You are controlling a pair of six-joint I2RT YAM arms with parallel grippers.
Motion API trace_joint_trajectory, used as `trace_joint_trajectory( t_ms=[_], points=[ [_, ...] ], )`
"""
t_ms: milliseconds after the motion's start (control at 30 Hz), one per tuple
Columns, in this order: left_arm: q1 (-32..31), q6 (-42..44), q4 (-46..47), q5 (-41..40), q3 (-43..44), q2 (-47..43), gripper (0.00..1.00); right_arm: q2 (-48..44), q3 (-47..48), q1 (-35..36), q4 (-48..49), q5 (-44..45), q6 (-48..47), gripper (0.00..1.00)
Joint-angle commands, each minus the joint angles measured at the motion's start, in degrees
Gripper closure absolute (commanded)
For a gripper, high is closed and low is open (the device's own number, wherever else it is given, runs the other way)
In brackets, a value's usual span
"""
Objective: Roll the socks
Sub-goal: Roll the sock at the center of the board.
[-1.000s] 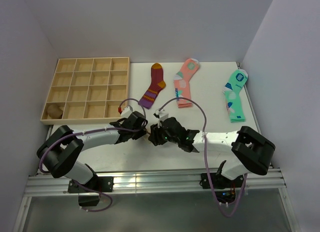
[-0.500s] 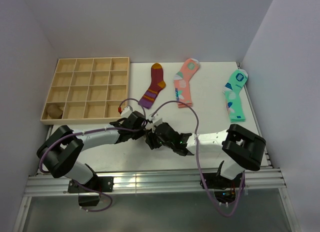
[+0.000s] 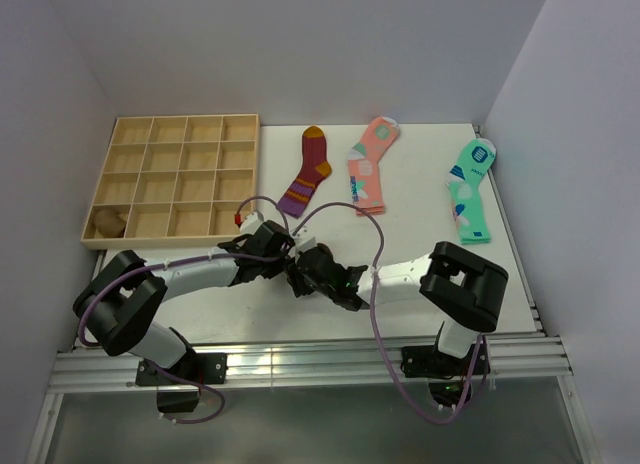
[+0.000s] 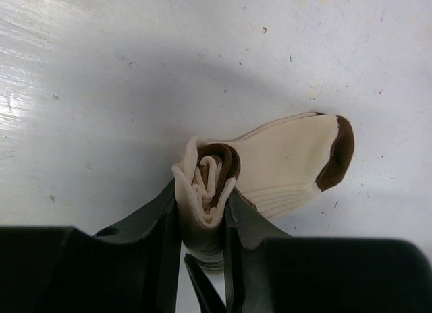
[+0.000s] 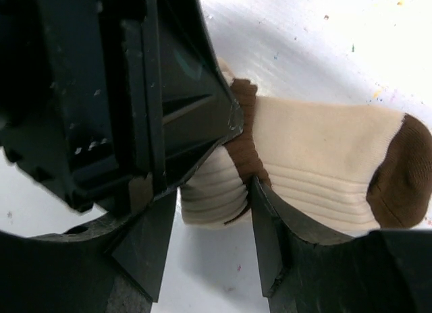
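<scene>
Top external: white table, pale lilac walls, socks near front edge

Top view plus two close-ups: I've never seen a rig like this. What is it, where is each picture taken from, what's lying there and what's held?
Two robot arms are bolted at the near edge of a table. The top view looks down from above and behind them: left arm on the left, right arm on the right. Each close-up comes from a camera on one wrist, looking along that arm's two fingers. On the table lie a wooden tray, a maroon sock, a pink sock and a green sock, all untouched. Between the arms lies a beige sock with a brown toe, partly rolled, toe end flat. The left fingers pinch the roll. The right fingers stand either side of it; whether they press cannot be told.
</scene>
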Motion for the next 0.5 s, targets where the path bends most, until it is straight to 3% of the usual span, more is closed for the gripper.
trace_joint_trajectory(
  t_ms=[0, 167, 300, 367, 400, 467],
  points=[
    [-0.58, 0.33, -4.15, 0.59, 0.62, 0.82, 0.99, 2.91, 2.79, 1.35, -1.37, 1.09, -0.31, 0.46],
    [-0.58, -1.43, -3.8, 0.33, 0.01, -0.49, 0.95, 3.97, 2.36, 1.88, -4.63, 2.32, 3.2, 0.71],
    [-0.23, -3.1, -3.27, -0.37, -0.96, -2.17, 0.85, 5.19, 2.27, 1.44, -7.26, 2.59, 5.93, 1.0],
    [-0.14, -4.06, -2.39, -0.99, -2.27, -3.92, 0.78, 5.55, 1.4, 0.57, -7.18, 1.01, 7.59, 1.0],
    [0.04, -4.42, -1.26, -1.16, -2.89, -4.62, 0.66, 5.37, 1.13, -0.05, -7.01, 0.14, 8.3, 1.0],
    [0.21, -5.65, -0.02, -1.78, -5.07, -7.42, 0.57, 4.5, -0.71, -1.19, -5.08, -3.1, 9.18, 1.0]
  ],
)
